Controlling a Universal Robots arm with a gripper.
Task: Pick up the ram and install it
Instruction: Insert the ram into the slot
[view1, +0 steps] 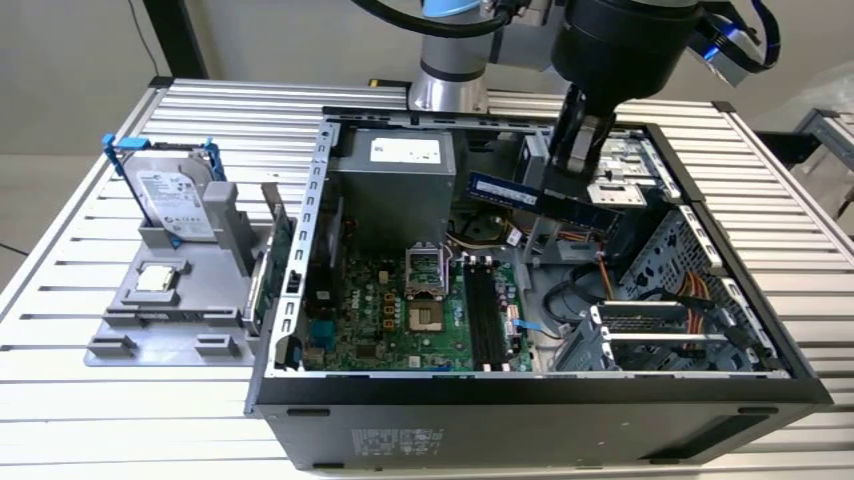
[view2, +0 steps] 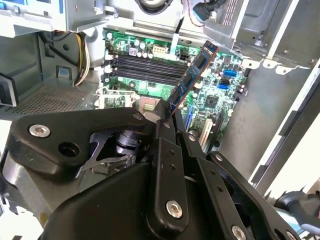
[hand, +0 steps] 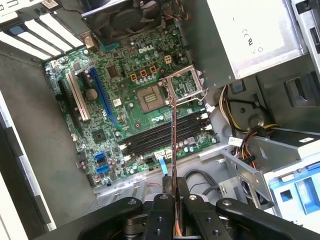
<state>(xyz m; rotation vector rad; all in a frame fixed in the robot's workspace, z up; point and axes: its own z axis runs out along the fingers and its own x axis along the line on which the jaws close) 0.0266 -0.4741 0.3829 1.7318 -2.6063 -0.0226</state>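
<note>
My gripper (view1: 578, 168) is shut on the ram (view1: 541, 200), a long dark stick with a bluish face. It hangs in the air over the open computer case, above the far right part of the motherboard (view1: 387, 320). In the second wrist view the ram (view2: 192, 80) juts out slanted from the black fingers (view2: 165, 120). The first wrist view has the ram (hand: 173, 135) edge-on as a thin line rising from the gripper (hand: 175, 182). It crosses over the black memory slots (hand: 150, 140), well above them. The slots (view1: 483, 320) stand empty.
A grey power supply (view1: 400, 175) sits at the back of the case, and a metal drive cage (view1: 674, 300) with cables at the exterior view's right. Outside the case, a grey holder (view1: 160, 300) carries a silver hard drive in a blue frame (view1: 174, 200) and a small square chip (view1: 158, 278).
</note>
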